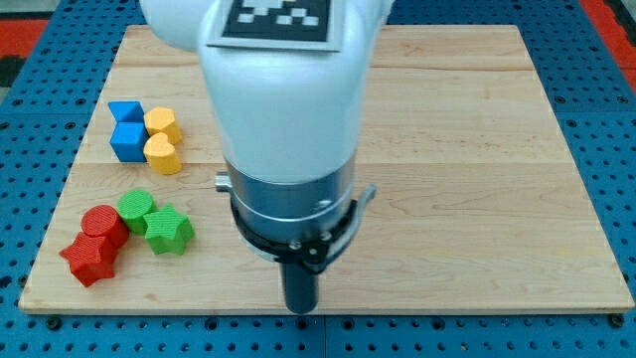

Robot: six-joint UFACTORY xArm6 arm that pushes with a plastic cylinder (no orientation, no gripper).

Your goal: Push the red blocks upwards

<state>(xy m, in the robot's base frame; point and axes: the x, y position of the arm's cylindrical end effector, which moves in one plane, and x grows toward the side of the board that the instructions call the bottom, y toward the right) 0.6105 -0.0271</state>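
Observation:
Two red blocks sit at the view's lower left: a red cylinder (102,225) and, just below it, a red star-shaped block (88,259), touching each other. My tip (300,308) is at the view's bottom centre, near the board's bottom edge, well to the right of the red blocks and apart from all blocks. The rod hangs from the white and grey arm (288,129) that fills the middle of the view.
A green cylinder (136,210) and a green star (168,230) lie just right of the red blocks. Two blue blocks (127,130) and two yellow blocks (162,139) cluster above them. The wooden board (477,149) lies on a blue pegboard surface.

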